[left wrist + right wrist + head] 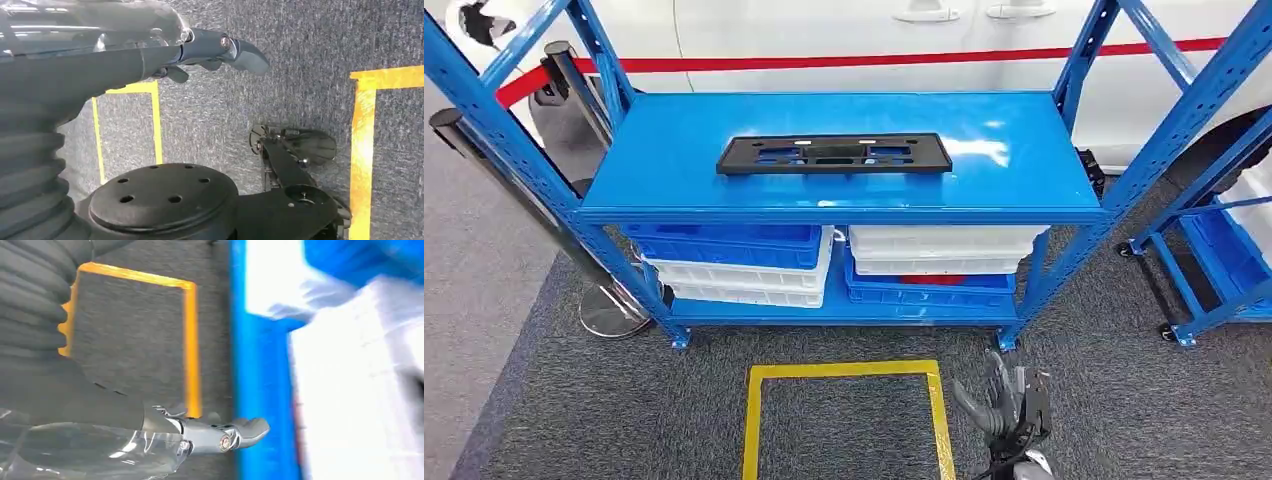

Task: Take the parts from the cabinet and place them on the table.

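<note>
The black part (834,154) lies flat on the top shelf of the blue cabinet (664,170), untouched. My right hand (1004,405) hangs low over the grey carpet beside the yellow floor square (844,372), fingers apart, holding nothing. My left hand (215,50) hangs empty too, fingers loosely extended.

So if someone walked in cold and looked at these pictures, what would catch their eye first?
Probably the bright blue shelf rack, with a flat black plastic frame lying alone on its top shelf. Below it sit stacked blue and white bins. On the grey carpet in front, a yellow taped square stands out, with the robot's right hand hanging empty just beside it.
</note>
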